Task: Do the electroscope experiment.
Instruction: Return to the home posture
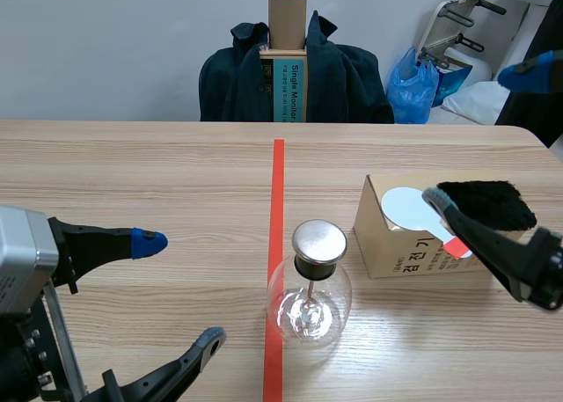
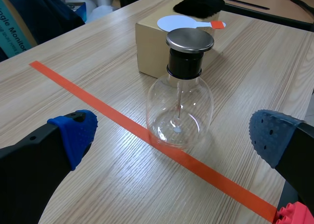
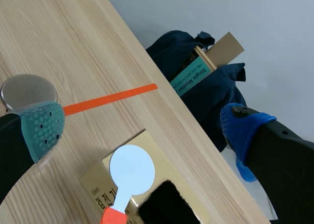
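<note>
Both claws gape wide, holding nothing. Left claw (image 1: 179, 289) sits low, facing the glass electroscope (image 1: 310, 288), which stands on the counter (image 1: 132, 173) against the orange tape line (image 1: 278, 182). Right claw (image 3: 143, 132) hovers above a white disc paddle (image 1: 405, 208) and black fur cloth (image 1: 488, 204) lying on a cardboard box (image 1: 387, 248). Risk: a shallow pinch could push the flat paddle off the box, and a careless swing could topple the electroscope.

Bright, even light; ahead of the left tool (image 2: 174, 138) the flask (image 2: 179, 111) glass glints, its metal cap (image 2: 190, 39) shines, shadows are faint.
</note>
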